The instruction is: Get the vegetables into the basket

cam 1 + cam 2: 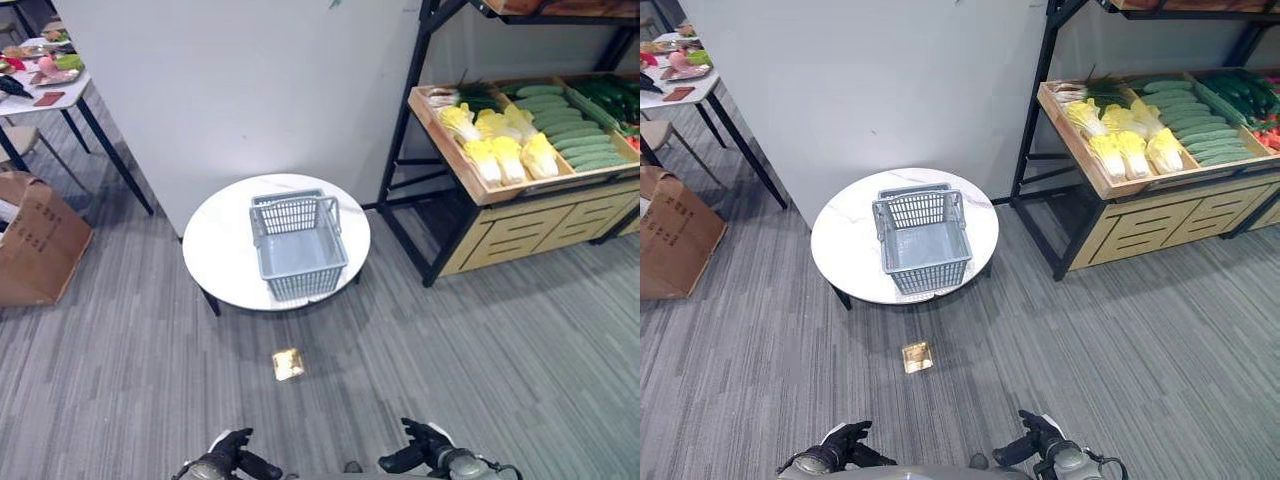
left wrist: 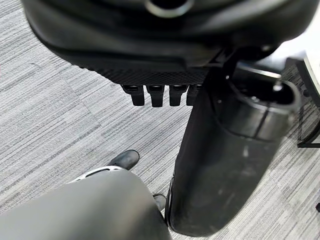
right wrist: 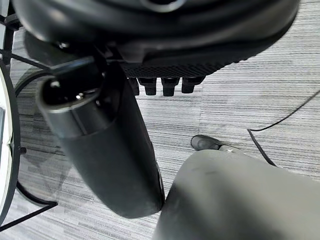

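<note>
Basket (image 1: pixel 298 246) empty, frame centre, on round surface (image 1: pixel 215 250). Cabbages (image 1: pixel 505 152) upper right: I judge light, leafy, bruisable; grip mid-body. Left hand (image 1: pixel 225 455), right hand (image 1: pixel 425 448) bottom edge, fingers relaxed, holding nothing.

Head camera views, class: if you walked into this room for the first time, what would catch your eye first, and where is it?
A grey basket stands empty on the round white table in the middle of the floor. To the right, a wooden shelf holds yellow-green cabbages beside a row of cucumbers. Both hands hang low near the view's bottom edge, left hand and right hand, each holding nothing.
</note>
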{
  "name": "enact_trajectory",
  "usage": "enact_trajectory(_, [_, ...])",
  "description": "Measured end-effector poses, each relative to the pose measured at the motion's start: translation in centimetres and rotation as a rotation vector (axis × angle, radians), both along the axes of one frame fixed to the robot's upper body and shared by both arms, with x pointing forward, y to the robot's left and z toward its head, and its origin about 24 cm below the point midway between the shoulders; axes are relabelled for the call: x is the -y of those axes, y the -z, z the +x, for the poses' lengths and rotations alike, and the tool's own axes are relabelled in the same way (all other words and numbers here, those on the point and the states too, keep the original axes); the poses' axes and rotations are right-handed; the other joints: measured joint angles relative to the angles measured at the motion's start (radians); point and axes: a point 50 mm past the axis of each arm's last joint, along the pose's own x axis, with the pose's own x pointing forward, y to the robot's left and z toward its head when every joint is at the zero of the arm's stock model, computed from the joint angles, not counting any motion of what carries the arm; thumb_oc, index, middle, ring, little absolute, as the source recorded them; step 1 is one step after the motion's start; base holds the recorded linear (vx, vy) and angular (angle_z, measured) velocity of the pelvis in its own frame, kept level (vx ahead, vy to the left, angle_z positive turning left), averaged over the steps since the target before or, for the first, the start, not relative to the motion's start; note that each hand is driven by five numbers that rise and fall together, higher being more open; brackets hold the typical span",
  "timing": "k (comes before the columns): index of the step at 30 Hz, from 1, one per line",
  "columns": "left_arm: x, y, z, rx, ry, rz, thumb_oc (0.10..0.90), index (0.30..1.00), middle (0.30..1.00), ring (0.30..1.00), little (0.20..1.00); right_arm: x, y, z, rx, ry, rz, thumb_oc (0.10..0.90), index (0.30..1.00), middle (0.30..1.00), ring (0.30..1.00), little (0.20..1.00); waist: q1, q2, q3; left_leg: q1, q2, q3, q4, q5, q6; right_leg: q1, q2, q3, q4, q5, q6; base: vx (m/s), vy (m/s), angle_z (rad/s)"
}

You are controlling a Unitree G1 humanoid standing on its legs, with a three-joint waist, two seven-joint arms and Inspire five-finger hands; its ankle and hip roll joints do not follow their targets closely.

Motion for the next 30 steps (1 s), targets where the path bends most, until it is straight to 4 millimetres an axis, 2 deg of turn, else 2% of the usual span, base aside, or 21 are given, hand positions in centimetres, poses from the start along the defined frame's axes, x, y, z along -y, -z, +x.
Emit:
enact_trajectory(1, [-0.3, 0.0, 0.0, -0.006, -0.001, 0.009, 0.9, 1.0, 1.0, 1.0, 1.0, -0.1, -0.3, 1.1, 0.034, 0.008, 0.009, 0.9, 1.0, 1.0, 1.0, 1.0, -0.006, 0.006, 0.016, -0.004, 0.022, 0.018, 0.0, -0.002, 0.006, -0.073, 0.012, -0.012, 0.121, -0.005, 0.02, -0.04, 0.086, -0.58])
enact_trajectory(3, [-0.6, -0.2, 0.4, 0.002, 0.001, 0.017, 0.9, 1.0, 1.0, 1.0, 1.0, -0.1, -0.8, 2.5, 0.078, 0.019, 0.02, 0.9, 1.0, 1.0, 1.0, 1.0, -0.007, 0.013, 0.045, -0.006, 0.031, 0.036, 0.0, 0.0, 0.015, -0.17, 0.013, -0.029, 0.286, -0.022, 0.066, 0.02, 0.028, -0.34])
enact_trajectory(4, [-0.7, -0.2, 0.6, 0.004, 0.0, 0.019, 0.9, 1.0, 1.0, 1.0, 1.0, -0.1, -1.0, 2.8, 0.095, 0.032, 0.029, 0.9, 1.0, 1.0, 1.0, 1.0, -0.017, 0.01, 0.044, -0.006, 0.03, 0.033, 0.0, -0.001, 0.02, -0.2, -0.002, -0.054, 0.312, -0.065, 0.09, 0.04, -0.022, -0.06])
enact_trajectory(6, [-0.7, -0.3, 0.6, 0.005, -0.001, 0.019, 0.9, 1.0, 1.0, 1.0, 1.0, 0.1, -0.9, 2.4, 0.085, 0.048, 0.029, 0.9, 1.0, 1.0, 1.0, 1.0, -0.005, 0.004, 0.04, -0.006, 0.017, 0.029, 0.001, -0.012, 0.017, -0.195, -0.039, -0.04, 0.208, -0.071, 0.092, 0.03, -0.04, 0.03])
enact_trajectory(7, [-0.7, -0.3, 0.8, 0.01, -0.006, 0.019, 0.9, 1.0, 1.0, 1.0, 1.0, 0.1, -0.9, 2.4, 0.085, 0.05, 0.029, 0.9, 1.0, 1.0, 1.0, 1.0, -0.006, 0.005, 0.042, -0.018, 0.012, 0.024, 0.002, 0.0, 0.035, -0.2, -0.052, 0.002, 0.135, -0.07, 0.092, 0.11, -0.093, 0.06])
enact_trajectory(9, [-0.7, -0.3, 0.7, 0.008, -0.014, 0.018, 0.9, 1.0, 1.0, 1.0, 1.0, 0.0, -0.8, 2.3, 0.085, 0.045, 0.028, 0.9, 1.0, 1.0, 1.0, 1.0, -0.005, 0.005, 0.043, -0.018, 0.008, 0.013, 0.005, 0.004, 0.026, -0.196, -0.064, 0.02, 0.06, -0.064, 0.093, 0.13, -0.117, 0.24])
enact_trajectory(10, [-0.8, -0.2, 0.6, 0.001, -0.015, 0.02, 0.9, 1.0, 1.0, 1.0, 1.0, -0.2, -0.7, 1.8, 0.076, 0.047, 0.03, 0.9, 1.0, 1.0, 1.0, 1.0, -0.008, 0.002, 0.041, -0.011, 0.003, -0.006, 0.006, 0.004, 0.024, -0.166, -0.076, 0.01, -0.012, -0.039, 0.092, 0.09, -0.103, 0.41])
enact_trajectory(11, [-0.8, -0.2, 0.5, 0.0, -0.015, 0.021, 0.9, 1.0, 1.0, 1.0, 1.0, -0.3, -0.6, 1.6, 0.071, 0.05, 0.031, 0.9, 1.0, 1.0, 1.0, 1.0, -0.007, -0.003, 0.04, -0.005, -0.001, -0.013, 0.005, 0.004, 0.024, -0.154, -0.082, 0.006, -0.03, -0.025, 0.092, 0.15, -0.169, 0.41])
enact_trajectory(12, [-0.8, -0.2, 0.4, -0.001, -0.017, 0.02, 0.9, 1.0, 1.0, 1.0, 1.0, -0.3, -0.5, 1.5, 0.068, 0.05, 0.031, 0.9, 1.0, 1.0, 1.0, 1.0, -0.005, -0.005, 0.038, -0.001, -0.003, -0.017, 0.005, 0.0, 0.018, -0.145, -0.086, 0.005, -0.04, -0.015, 0.09, 0.18, -0.19, 0.41])
enact_trajectory(13, [-1.0, 0.0, -0.3, -0.015, -0.029, 0.027, 0.9, 1.0, 1.0, 1.0, 1.0, -0.5, -0.3, 0.9, 0.05, 0.049, 0.031, 0.9, 1.0, 1.0, 1.0, 1.0, -0.003, -0.022, 0.026, 0.016, -0.011, -0.044, 0.003, -0.014, -0.002, -0.097, -0.093, 0.0, -0.077, 0.028, 0.074, 0.18, -0.19, 0.41])
enact_trajectory(15, [-0.7, 0.1, -0.7, -0.019, -0.06, 0.015, 0.9, 1.0, 1.0, 1.0, 1.0, -0.1, -0.2, 0.6, 0.03, 0.056, 0.021, 0.9, 1.0, 1.0, 1.0, 1.0, -0.004, -0.007, 0.018, 0.028, 0.006, -0.063, 0.001, -0.027, -0.024, -0.071, -0.079, -0.014, -0.101, 0.09, 0.042, 0.15, -0.168, 0.38])
enact_trajectory(16, [-0.4, 0.2, -1.0, -0.023, -0.064, 0.008, 0.9, 1.0, 1.0, 1.0, 1.0, 0.2, -0.2, 0.4, 0.022, 0.057, 0.011, 0.9, 1.0, 1.0, 1.0, 1.0, -0.003, 0.008, 0.012, 0.031, 0.019, -0.063, 0.001, -0.029, -0.035, -0.064, -0.065, -0.024, -0.099, 0.092, 0.03, 0.18, -0.208, 0.24])
enact_trajectory(18, [0.0, 0.3, -1.1, -0.026, -0.062, -0.002, 0.9, 1.0, 1.0, 1.0, 1.0, 0.7, -0.3, 0.4, 0.02, 0.055, 0.0, 0.9, 1.0, 1.0, 1.0, 1.0, -0.003, 0.026, 0.006, 0.041, 0.048, -0.062, 0.007, -0.022, -0.052, -0.048, -0.039, -0.038, -0.099, 0.08, 0.003, 0.16, -0.193, 0.14])
enact_trajectory(20, [0.0, 0.3, -1.1, -0.028, -0.059, -0.002, 0.9, 1.0, 1.0, 1.0, 1.0, 0.7, -0.2, 0.2, 0.013, 0.048, -0.001, 0.9, 1.0, 1.0, 1.0, 1.0, -0.006, 0.026, 0.006, 0.054, 0.076, -0.062, 0.019, -0.015, -0.062, -0.024, -0.013, -0.048, -0.099, 0.062, -0.023, 0.17, -0.241, 0.06])
enact_trajectory(23, [0.2, 0.3, -0.8, -0.024, -0.057, -0.007, 0.9, 1.0, 1.0, 1.0, 1.0, 0.9, -0.2, 0.0, 0.009, 0.053, -0.003, 0.9, 1.0, 1.0, 1.0, 1.0, -0.007, 0.023, 0.006, 0.042, 0.094, -0.074, 0.053, -0.014, -0.078, -0.014, 0.002, -0.06, -0.098, 0.045, -0.035, 0.09, -0.183, 0.15])
enact_trajectory(24, [0.3, 0.2, -0.3, -0.016, -0.056, -0.008, 0.9, 1.0, 1.0, 1.0, 1.0, 1.0, -0.2, 0.0, 0.009, 0.059, -0.003, 0.9, 1.0, 1.0, 1.0, 1.0, -0.008, 0.014, 0.01, -0.014, 0.099, -0.088, 0.153, -0.029, -0.103, -0.012, -0.001, -0.07, -0.099, 0.033, -0.035, 0.04, -0.149, 0.21])
enact_trajectory(25, [0.2, 0.1, 0.0, -0.01, -0.056, -0.006, 0.9, 1.0, 1.0, 1.0, 1.0, 1.0, -0.2, 0.0, 0.008, 0.062, -0.002, 0.9, 1.0, 1.0, 1.0, 1.0, -0.003, 0.006, 0.011, -0.045, 0.097, -0.091, 0.211, -0.034, -0.112, -0.012, -0.008, -0.073, -0.099, 0.024, -0.027, 0.06, -0.123, 0.47])
enact_trajectory(26, [0.2, -0.1, 0.9, 0.01, -0.057, -0.006, 0.9, 1.0, 1.0, 1.0, 1.0, 1.1, -0.2, -0.1, 0.005, 0.072, -0.001, 0.9, 1.0, 1.0, 1.0, 1.0, -0.009, -0.01, 0.024, -0.124, 0.09, -0.1, 0.366, -0.048, -0.151, -0.001, -0.025, -0.104, -0.099, 0.027, -0.051, 0.04, -0.033, 0.41])
enact_trajectory(28, [0.4, -0.2, 1.2, 0.023, -0.067, -0.018, 0.9, 1.0, 1.0, 1.0, 1.0, 1.5, -0.1, -0.4, -0.006, 0.092, -0.004, 0.9, 1.0, 1.0, 1.0, 1.0, -0.009, -0.013, 0.032, -0.157, 0.096, -0.095, 0.443, -0.057, -0.177, 0.018, -0.026, -0.12, -0.099, 0.013, -0.071, 0.1, 0.029, 0.33])
enact_trajectory(29, [0.7, -0.1, 1.1, 0.022, -0.067, -0.026, 0.9, 1.0, 1.0, 1.0, 1.0, 1.8, -0.1, -0.6, -0.014, 0.105, -0.008, 0.9, 1.0, 1.0, 1.0, 1.0, -0.015, -0.005, 0.03, -0.149, 0.106, -0.076, 0.412, -0.062, -0.175, 0.026, -0.024, -0.128, -0.103, -0.002, -0.061, 0.12, 0.078, 0.34])
enact_trajectory(30, [0.8, 0.0, 1.0, 0.021, -0.078, -0.034, 0.9, 1.0, 1.0, 1.0, 1.0, 2.1, -0.1, -0.7, -0.017, 0.127, -0.007, 0.9, 1.0, 1.0, 1.0, 1.0, -0.03, -0.002, 0.031, -0.129, 0.101, -0.045, 0.262, -0.059, -0.168, 0.029, -0.023, -0.144, -0.104, -0.013, -0.054, 0.15, 0.139, 0.4])
